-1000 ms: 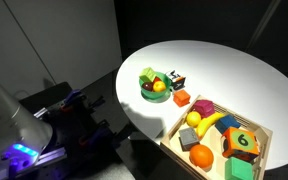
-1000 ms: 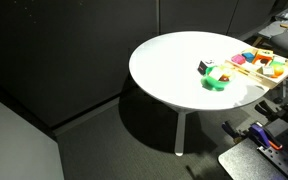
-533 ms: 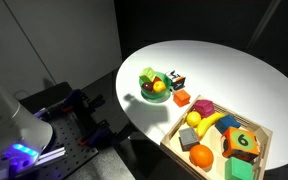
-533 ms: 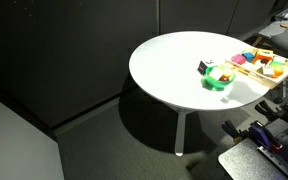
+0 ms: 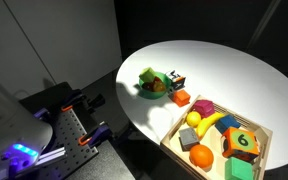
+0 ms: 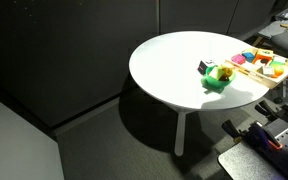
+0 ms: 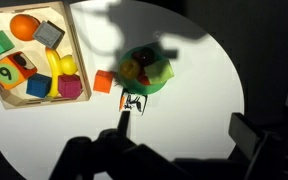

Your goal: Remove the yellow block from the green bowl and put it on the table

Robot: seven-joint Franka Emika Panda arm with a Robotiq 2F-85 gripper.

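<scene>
Block (image 5: 157,87) is lying in bowl (image 7: 156,88), upper centre of wrist view; claw (image 7: 179,140) is hanging wide open, gripping nothing, above table (image 7: 199,110).

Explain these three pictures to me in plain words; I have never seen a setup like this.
A robot arm, probably the pale shape at the lower left of an exterior view, stands at a round white table. Two pictures come from cameras standing outside the robot. The third comes from a camera on its wrist, looking down. On the table sit a green bowl holding a yellow block among other small pieces, an orange block beside it, and a wooden tray of toy fruit and blocks. The dark shapes along the bottom of the wrist view are the pincer, open and holding nothing.
</scene>
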